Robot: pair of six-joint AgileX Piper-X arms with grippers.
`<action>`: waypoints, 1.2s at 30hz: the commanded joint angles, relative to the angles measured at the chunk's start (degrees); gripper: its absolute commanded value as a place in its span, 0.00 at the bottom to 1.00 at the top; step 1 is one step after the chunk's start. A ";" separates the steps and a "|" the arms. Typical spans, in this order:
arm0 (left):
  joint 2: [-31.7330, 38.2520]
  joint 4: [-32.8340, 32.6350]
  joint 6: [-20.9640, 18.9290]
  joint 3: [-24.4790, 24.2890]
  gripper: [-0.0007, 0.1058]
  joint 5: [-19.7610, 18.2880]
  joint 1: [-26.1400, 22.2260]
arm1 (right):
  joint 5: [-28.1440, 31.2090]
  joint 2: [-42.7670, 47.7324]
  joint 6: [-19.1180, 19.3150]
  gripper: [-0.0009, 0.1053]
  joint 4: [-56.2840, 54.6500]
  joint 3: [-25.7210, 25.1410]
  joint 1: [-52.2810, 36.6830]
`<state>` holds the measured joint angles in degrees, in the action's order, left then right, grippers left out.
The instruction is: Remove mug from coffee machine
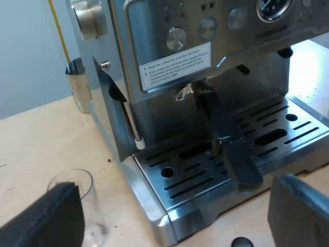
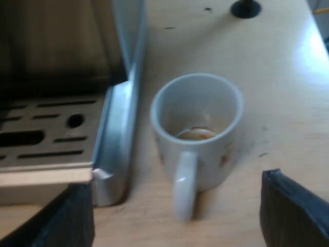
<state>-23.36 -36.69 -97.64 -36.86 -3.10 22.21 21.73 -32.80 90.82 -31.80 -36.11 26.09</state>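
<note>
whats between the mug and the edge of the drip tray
Nothing but a narrow strip of bare wooden table. The right wrist view shows the mug standing beside the drip tray, apart from it.

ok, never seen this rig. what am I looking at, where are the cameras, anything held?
Each picture comes from a camera on one robot arm's wrist; the black shapes close to the lens are that arm's own gripper. The left wrist view faces a stainless-steel espresso machine with its slotted drip tray, a dark holder handle locked into its front, and a clear measuring glass and a metal jug beside it. The right wrist view looks down on a white mug holding a little coffee, standing on the wooden table beside the tray. The left gripper and right gripper are open, holding nothing.
</note>
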 commanded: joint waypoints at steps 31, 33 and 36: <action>16.38 -15.95 0.19 -5.24 0.82 -12.65 -14.90 | -10.44 23.90 11.01 0.65 -12.25 -2.63 -19.92; 18.92 -15.95 0.19 -5.24 0.82 -12.65 -14.90 | -10.44 26.18 11.01 0.65 -14.42 -2.63 -19.92; 21.88 -16.12 0.19 -5.24 0.82 -12.40 -14.90 | -11.91 28.63 11.01 0.65 -17.11 -2.63 -19.92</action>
<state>-2.31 -52.71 -97.38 -41.64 -15.59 7.30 10.56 -5.08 100.74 -48.22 -37.98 6.41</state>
